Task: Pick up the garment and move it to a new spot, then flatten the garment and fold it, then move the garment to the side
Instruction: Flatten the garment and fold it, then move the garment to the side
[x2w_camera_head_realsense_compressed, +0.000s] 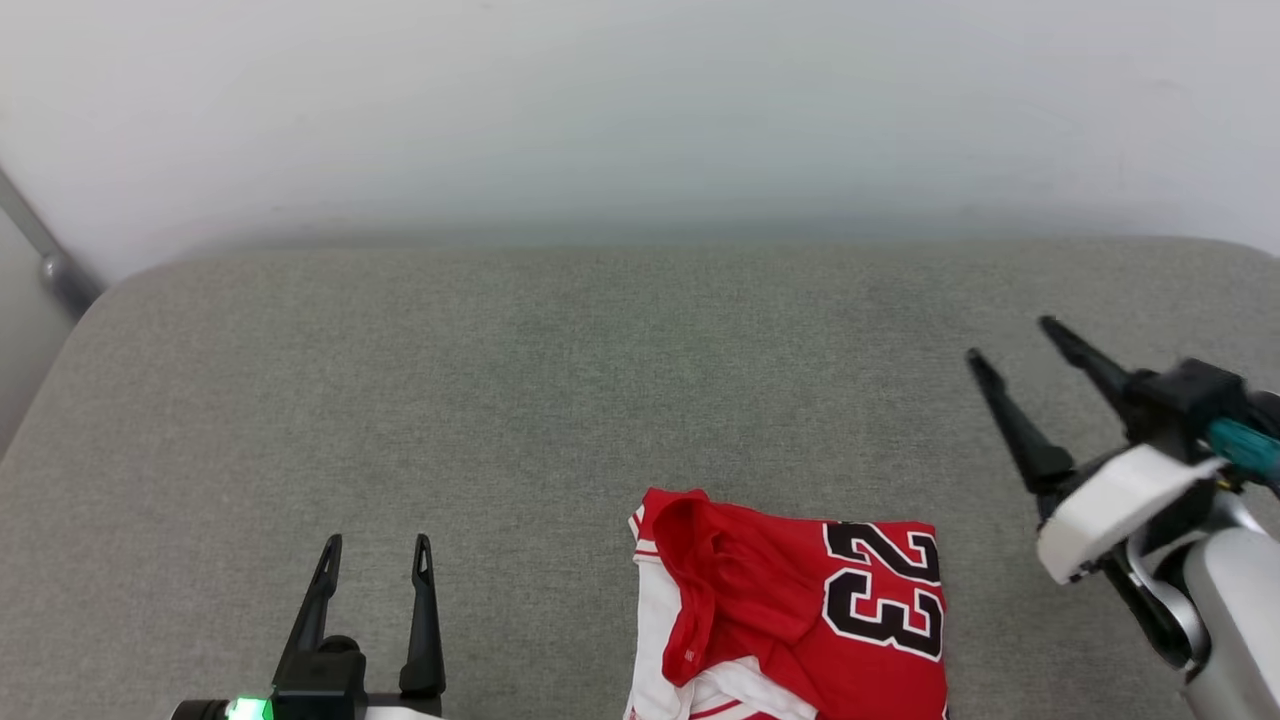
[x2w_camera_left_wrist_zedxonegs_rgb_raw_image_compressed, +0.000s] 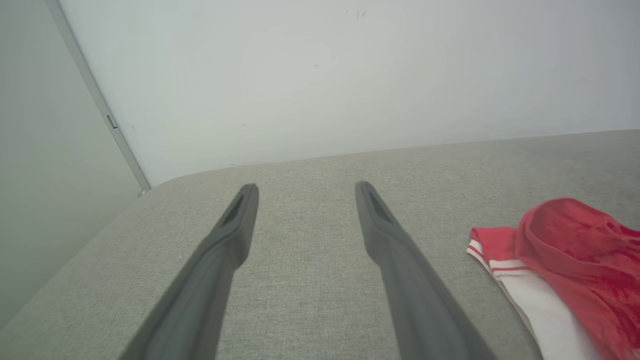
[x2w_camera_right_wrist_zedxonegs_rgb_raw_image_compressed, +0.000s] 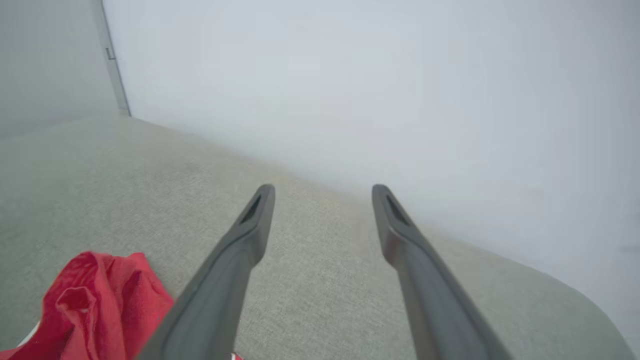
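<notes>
The garment (x2w_camera_head_realsense_compressed: 790, 605), a red jersey with white sleeves and black "23" lettering, lies folded into a rough square at the near middle of the grey surface, its lower part cut off by the frame. Its collar and a white sleeve show at the right of the left wrist view (x2w_camera_left_wrist_zedxonegs_rgb_raw_image_compressed: 565, 260), and a red bunch at the lower left of the right wrist view (x2w_camera_right_wrist_zedxonegs_rgb_raw_image_compressed: 95, 305). My left gripper (x2w_camera_head_realsense_compressed: 378, 548) stands open to the garment's left, apart from it (x2w_camera_left_wrist_zedxonegs_rgb_raw_image_compressed: 306, 189). My right gripper (x2w_camera_head_realsense_compressed: 1010, 340) is open, raised right of the garment, fingers empty (x2w_camera_right_wrist_zedxonegs_rgb_raw_image_compressed: 324, 190).
The grey fabric surface (x2w_camera_head_realsense_compressed: 560, 400) stretches wide beyond the garment, with rounded far corners. A pale wall (x2w_camera_head_realsense_compressed: 640, 110) runs close behind it. A grey metal bar (x2w_camera_head_realsense_compressed: 40, 250) slants at the far left.
</notes>
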